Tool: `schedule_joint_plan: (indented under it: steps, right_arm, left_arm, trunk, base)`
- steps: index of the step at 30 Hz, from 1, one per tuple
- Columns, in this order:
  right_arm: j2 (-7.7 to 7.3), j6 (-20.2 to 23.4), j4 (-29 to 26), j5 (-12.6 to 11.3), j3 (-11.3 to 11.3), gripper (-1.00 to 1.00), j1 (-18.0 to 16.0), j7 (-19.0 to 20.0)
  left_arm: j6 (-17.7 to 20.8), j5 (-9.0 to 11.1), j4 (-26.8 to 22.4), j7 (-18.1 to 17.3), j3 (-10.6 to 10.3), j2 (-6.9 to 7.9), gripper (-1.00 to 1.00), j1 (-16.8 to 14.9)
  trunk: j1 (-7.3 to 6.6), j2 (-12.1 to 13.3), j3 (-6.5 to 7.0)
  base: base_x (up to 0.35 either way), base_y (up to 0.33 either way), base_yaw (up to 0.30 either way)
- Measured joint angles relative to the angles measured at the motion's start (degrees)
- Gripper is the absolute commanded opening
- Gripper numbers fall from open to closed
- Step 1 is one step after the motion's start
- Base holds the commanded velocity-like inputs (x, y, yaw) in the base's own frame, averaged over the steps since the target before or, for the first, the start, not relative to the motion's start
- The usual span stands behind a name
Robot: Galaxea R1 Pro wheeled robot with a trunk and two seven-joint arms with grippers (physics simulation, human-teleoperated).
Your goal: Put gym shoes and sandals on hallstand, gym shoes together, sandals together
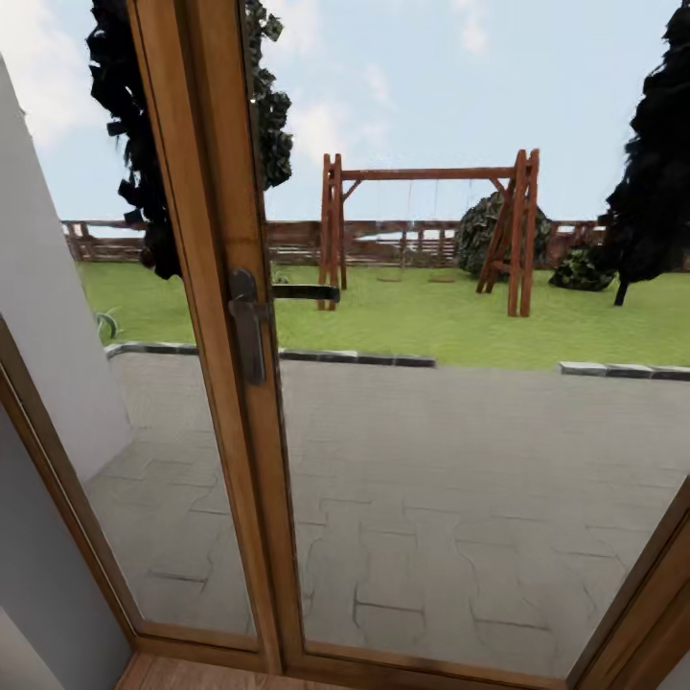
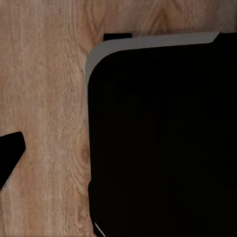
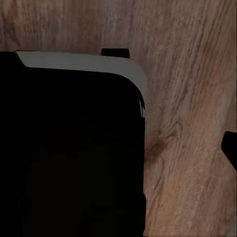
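The robot faced a glazed wooden door point(image 1: 225, 316) with a dark lever handle point(image 1: 251, 321) near the centre of the head view. Through the glass lay a paved patio point(image 1: 460, 479), a lawn and a wooden swing frame point(image 1: 431, 230) toward 12 o'clock. A strip of the corridor floor point(image 1: 192, 676) showed at 6 o'clock, just under the door frame.

Neither the gym shoes, the sandals nor the hallstand could be seen here, so I cannot say where they were; judging by the task, they lay somewhere off to the side or behind.

The step in hand looked like searching and driving, not grasping. To do it well, the base should turn away from the door, slowly enough for the head camera to sweep the floor, and the head should tilt down so that low things come into sight. Both arms are best kept tucked close to the body while turning, clear of the door frame and the grey wall point(image 1: 57, 316) at 9 o'clock.

Both wrist cameras looked straight down at wood-grain planks point(image 2: 44, 118) beside a large black rounded shape with a pale grey edge point(image 3: 74, 60), probably the robot's own base. Small dark tips showed at the picture edges, too little to judge by: I cannot tell whether either set of fingers was apart or together, and nothing appeared between them.
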Motion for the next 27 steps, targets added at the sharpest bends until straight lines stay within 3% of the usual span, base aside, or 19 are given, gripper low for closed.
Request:
schedule_joint_plan:
  steps: [7,8,18,26,27]
  right_arm:
    - [-1.71,-0.9,-2.3,0.0,0.0,1.00,0.0,0.0]
    - [-1.72,-1.0,-5.0,0.0,0.0,1.00,0.0,0.0]
    - [-1.94,-1.6,-5.4,0.2,0.0,1.00,0.0,-0.1]
    - [-4.32,-3.1,-7.2,0.1,0.0,1.00,0.0,-0.1]
    - [-4.98,-3.9,-9.7,0.1,0.0,1.00,-0.1,-0.1]
  left_arm:
    - [-2.3,-0.1,-0.7,-0.3,-0.1,0.28,1.00,0.0]
    - [-7.1,-0.1,-0.8,-0.2,-0.1,0.28,1.00,0.0]
    - [-7.6,-0.1,-1.0,0.0,-0.1,0.49,1.00,0.0]
    - [-7.5,-0.1,-1.1,0.0,0.0,2.76,1.00,-0.4]
    - [-7.5,-0.1,-1.5,0.0,0.1,4.05,1.00,-1.0]
  trunk:
    - [0.01,0.0,0.00]
    - [0.01,0.0,0.01]
    - [0.03,0.0,0.00]
    - [0.03,0.0,0.00]
    - [0.04,0.0,0.01]
  base:
    - [-0.025,0.000,0.000]
    - [-0.153,0.000,0.000]
    - [-0.271,0.000,0.000]
    - [-0.329,0.000,0.000]
    - [-0.335,0.000,0.000]
